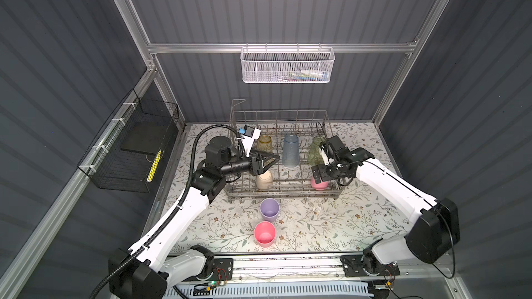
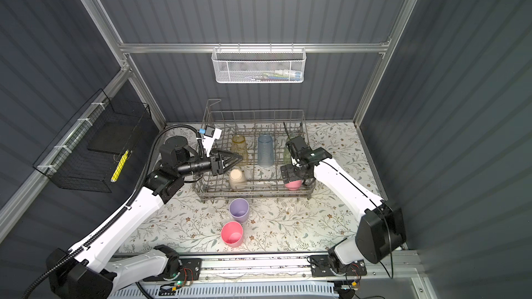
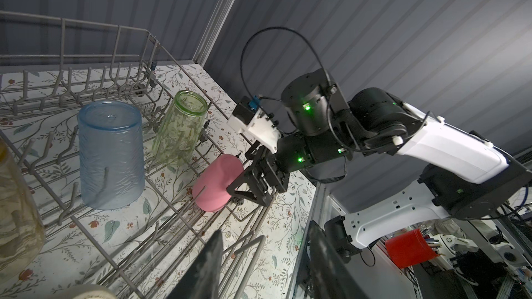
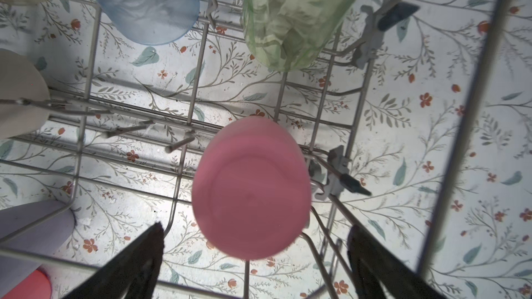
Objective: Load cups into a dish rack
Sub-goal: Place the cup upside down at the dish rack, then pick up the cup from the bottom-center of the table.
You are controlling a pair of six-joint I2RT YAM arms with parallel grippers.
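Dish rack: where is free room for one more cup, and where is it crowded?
Free: the front row between beige cup and pink cup. Crowded: the back row, holding amber cup, blue cup, green cup.

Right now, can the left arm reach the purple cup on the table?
Probably yes. The lilac cup stands upright on bare table before the dish rack, only the pink cup beside it, and the left gripper is open and empty.
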